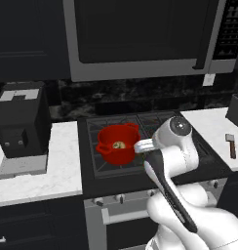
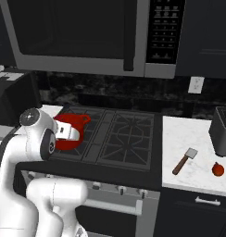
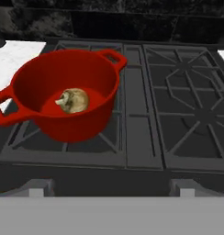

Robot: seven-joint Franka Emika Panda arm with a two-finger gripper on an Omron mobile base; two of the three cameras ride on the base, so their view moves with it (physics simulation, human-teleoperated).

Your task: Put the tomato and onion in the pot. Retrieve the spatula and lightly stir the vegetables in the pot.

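Here the gripper's fingertips are visible wide apart at the bottom of the hand view, so it is open; the hand camera looks down from the front of the stove onto the pot. The pot stands upright on the left grate. The onion lies on the pot floor, near the centre. In the left base view the arm reaches up from the lower right, its wrist just beside the pot on the right, and the onion shows inside. In the right base view the arm covers the pot's left part. The spatula lies flat on the white counter right of the stove, blade away from the robot. The tomato rests near it, further right, in front of the toaster. Both are well apart from the pot. A dark coffee machine stands on the left counter; a microwave hangs above.
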